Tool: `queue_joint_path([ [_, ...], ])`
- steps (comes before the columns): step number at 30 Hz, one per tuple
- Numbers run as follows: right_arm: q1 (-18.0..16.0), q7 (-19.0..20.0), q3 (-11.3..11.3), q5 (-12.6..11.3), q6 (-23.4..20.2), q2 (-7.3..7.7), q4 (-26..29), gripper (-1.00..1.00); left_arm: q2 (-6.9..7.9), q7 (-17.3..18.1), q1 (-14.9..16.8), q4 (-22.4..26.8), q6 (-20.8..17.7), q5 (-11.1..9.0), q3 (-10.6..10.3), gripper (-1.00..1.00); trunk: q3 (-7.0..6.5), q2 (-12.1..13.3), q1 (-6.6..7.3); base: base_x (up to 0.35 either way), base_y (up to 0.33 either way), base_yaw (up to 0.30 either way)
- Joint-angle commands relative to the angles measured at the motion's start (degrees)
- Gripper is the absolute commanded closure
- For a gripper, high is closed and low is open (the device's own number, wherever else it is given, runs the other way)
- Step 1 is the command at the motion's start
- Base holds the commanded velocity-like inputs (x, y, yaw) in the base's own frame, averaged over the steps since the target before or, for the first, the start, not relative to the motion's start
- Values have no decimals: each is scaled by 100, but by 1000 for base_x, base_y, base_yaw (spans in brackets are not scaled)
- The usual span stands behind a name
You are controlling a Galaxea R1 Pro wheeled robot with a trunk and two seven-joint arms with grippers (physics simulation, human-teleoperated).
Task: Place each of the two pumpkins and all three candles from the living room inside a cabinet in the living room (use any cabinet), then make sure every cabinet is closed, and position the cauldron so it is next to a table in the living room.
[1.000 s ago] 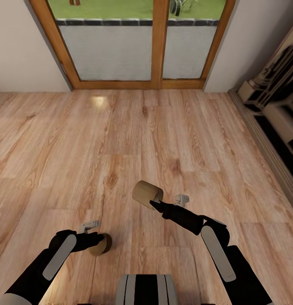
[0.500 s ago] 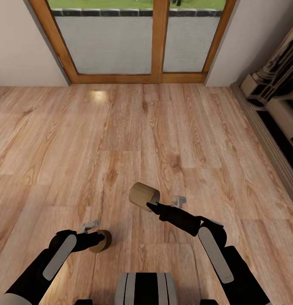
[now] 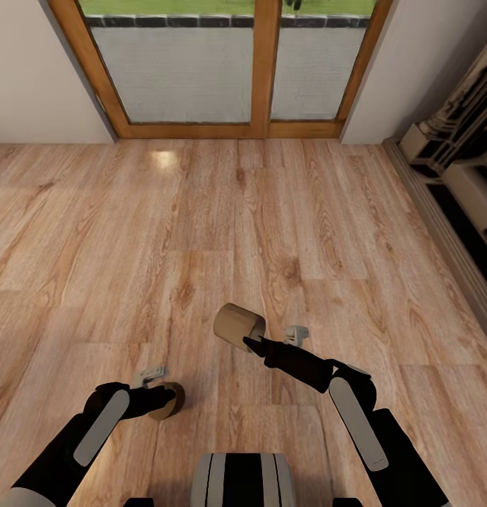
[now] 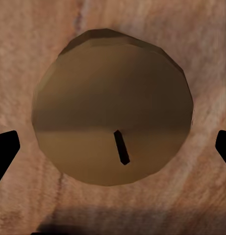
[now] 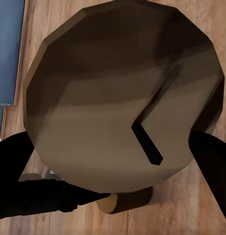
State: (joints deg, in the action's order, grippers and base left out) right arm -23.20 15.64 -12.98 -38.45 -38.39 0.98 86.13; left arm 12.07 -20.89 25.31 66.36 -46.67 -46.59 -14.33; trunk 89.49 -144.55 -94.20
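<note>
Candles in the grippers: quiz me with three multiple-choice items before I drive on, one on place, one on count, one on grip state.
1. Where does the dark cabinet stand in the head view?
A. at the right edge
B. at the left edge
C. in front of the glass doors

2. How many candles show in the head view?
A. none
B. two
C. three

3. What is the right gripper doing?
A. hanging open over the floor
B. shut on a candle
C. shut on a pumpkin

Answers:
1. A, the cabinet runs along the right wall, past the glass doors.
2. B, one candle at the right gripper and another candle at the left gripper.
3. B, its fingers clamp the tan cylinder above the wood floor.
</note>
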Motion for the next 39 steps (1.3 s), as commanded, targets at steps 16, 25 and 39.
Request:
queue_joint_path([
  [16,0,0,-3,-4,0,-1,1,100,-3,-2,0,0,0,27,8,-100,22,-1,-3,51,5,0],
  [25,0,0,-3,-4,-2,2,0,100,-3,-3,0,0,0,26,9,-100,177,-11,-21,0,0,0],
  [39,0,0,-5,-4,3,-2,0,100,-28,-2,0,0,0,24,-3,-100,266,-16,-31,0,0,0],
])
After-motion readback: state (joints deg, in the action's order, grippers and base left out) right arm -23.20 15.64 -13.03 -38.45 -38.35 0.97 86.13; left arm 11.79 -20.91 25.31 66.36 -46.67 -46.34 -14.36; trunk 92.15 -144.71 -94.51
